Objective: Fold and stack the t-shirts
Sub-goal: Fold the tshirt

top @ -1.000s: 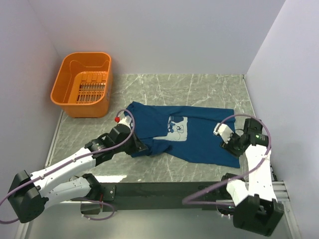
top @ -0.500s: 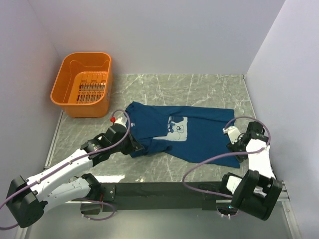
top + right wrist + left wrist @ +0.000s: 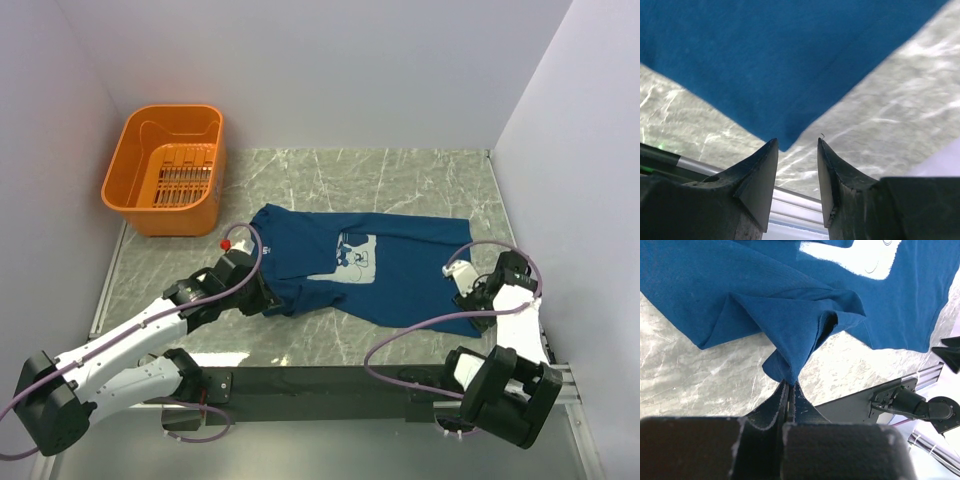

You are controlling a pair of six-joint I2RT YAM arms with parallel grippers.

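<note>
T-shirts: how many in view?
1. The dark navy-blue cotton t-shirt with a pale print lies centrally, near-left edge pinched by the left gripper, near-right corner at the open right gripper. Others could hide underneath.

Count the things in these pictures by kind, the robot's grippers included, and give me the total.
dark blue t-shirt: 1
orange plastic basket: 1
grippers: 2, the left gripper and the right gripper
Total: 4

Lab cell: bare white walls (image 3: 330,70)
</note>
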